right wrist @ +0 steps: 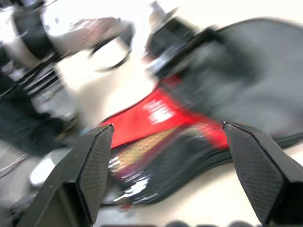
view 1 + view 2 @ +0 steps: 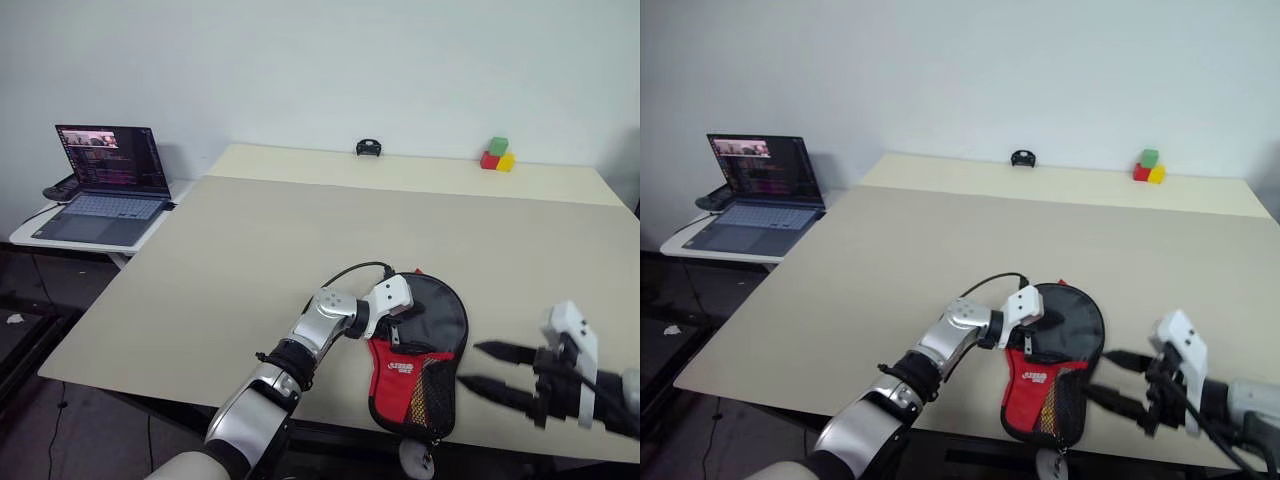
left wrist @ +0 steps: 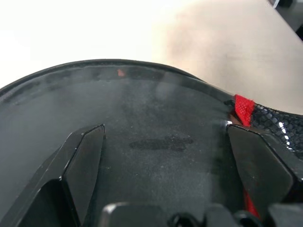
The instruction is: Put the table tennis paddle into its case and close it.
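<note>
Pressing our spread left gripper (image 2: 412, 318) onto the black-and-red fabric paddle case (image 2: 425, 360) at the tabletop's (image 2: 250, 240) near edge, we steady it while our right gripper (image 2: 478, 366), fingers apart and empty, hovers beside it.

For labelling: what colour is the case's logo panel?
Red, with a white logo, on the case; clearest in the left eye view.

Even, bright indoor light; soft shadows on the tabletop (image 2: 250, 240); heavy motion blur in the right wrist view, washed-out glare at its top
</note>
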Controlling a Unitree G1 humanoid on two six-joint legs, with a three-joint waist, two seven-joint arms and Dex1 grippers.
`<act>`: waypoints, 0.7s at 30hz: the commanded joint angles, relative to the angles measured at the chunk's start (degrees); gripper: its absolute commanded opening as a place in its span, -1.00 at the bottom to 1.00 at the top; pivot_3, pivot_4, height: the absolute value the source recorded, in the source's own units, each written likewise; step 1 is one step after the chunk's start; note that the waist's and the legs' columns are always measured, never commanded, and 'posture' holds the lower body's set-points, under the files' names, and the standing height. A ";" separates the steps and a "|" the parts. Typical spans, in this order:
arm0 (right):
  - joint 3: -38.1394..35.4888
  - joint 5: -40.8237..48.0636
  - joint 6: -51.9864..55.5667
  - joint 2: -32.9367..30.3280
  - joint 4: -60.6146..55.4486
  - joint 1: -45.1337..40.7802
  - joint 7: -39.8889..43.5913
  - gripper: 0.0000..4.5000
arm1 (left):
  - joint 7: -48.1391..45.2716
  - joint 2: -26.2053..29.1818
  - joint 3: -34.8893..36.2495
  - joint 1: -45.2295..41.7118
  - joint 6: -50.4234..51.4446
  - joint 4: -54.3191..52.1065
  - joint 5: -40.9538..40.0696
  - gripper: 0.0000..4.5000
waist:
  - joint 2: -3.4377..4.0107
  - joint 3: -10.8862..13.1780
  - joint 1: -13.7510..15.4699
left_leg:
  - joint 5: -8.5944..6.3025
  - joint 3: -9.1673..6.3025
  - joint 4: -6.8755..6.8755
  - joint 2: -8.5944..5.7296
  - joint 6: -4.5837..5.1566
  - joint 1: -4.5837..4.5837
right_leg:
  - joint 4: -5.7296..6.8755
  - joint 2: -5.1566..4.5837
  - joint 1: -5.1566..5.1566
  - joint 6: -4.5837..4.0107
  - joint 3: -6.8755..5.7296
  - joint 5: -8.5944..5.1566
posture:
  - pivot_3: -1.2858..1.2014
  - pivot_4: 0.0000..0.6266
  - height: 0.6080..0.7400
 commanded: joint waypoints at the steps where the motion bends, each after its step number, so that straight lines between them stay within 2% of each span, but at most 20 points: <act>1: 2.67 -5.32 -5.57 -0.11 6.43 -4.93 2.68 0.78 | -1.61 3.11 1.39 2.59 4.01 -7.97 -2.37 1.00 | -0.08 0.13 -0.43 | 0.00 -0.01 -0.03 0.04 0.00 0.00 | 0.01 0.02 -0.02 -0.04 -0.01 -0.02 | 0.03 -0.52 1.00; 6: 7.41 -12.69 -12.09 0.51 17.59 -13.72 5.92 0.78 | -0.27 7.53 5.34 4.58 11.94 -22.52 -7.63 1.00 | 0.05 0.66 -2.01 | 0.03 0.12 -0.04 0.12 -0.05 -0.09 | 0.15 0.07 -0.22 -0.10 0.12 -0.02 | 0.03 -0.52 1.00; 9: 9.84 -16.75 -15.60 0.41 24.41 -19.33 7.77 0.78 | 0.86 12.49 9.76 7.68 17.98 -32.24 -11.56 1.00 | 0.14 0.71 -2.28 | 0.08 0.11 -0.04 0.13 -0.14 -0.13 | 0.13 0.06 -0.26 -0.11 0.11 -0.03 | 0.03 -0.52 1.00; 13: 10.45 -19.75 -18.68 -0.69 31.05 -22.63 12.33 0.78 | 4.63 16.11 12.75 11.49 23.39 -40.01 -13.67 1.00 | 0.19 0.74 -2.57 | 0.15 0.15 -0.06 0.13 -0.26 -0.13 | 0.11 0.04 -0.28 -0.12 0.15 -0.03 | 0.03 -0.52 1.00; 17: 11.10 -22.74 -20.88 -1.60 38.88 -27.83 15.11 0.78 | 8.09 22.23 19.84 19.35 28.16 -49.35 -17.10 1.00 | 0.30 0.82 -2.79 | 0.14 0.18 -0.07 0.14 -0.28 -0.12 | 0.11 0.01 -0.29 -0.12 0.20 -0.03 | 0.03 -0.52 1.00; 19: 11.25 -24.15 -22.46 -2.32 43.32 -29.97 17.04 0.78 | 10.44 22.68 19.66 19.91 29.78 -51.38 -17.44 1.00 | 0.34 0.87 -2.70 | 0.14 0.19 -0.08 0.16 -0.29 -0.12 | 0.14 0.01 -0.32 -0.14 0.20 -0.03 | 0.03 -0.52 1.00; 21: 11.76 -26.04 -23.57 -2.70 46.83 -32.23 17.26 0.78 | 11.78 25.68 22.69 22.92 30.44 -53.76 -17.74 1.00 | 0.37 0.88 -2.55 | 0.13 0.17 -0.06 0.16 -0.27 -0.12 | 0.16 0.01 -0.31 -0.16 0.17 -0.01 | 0.03 -0.52 1.00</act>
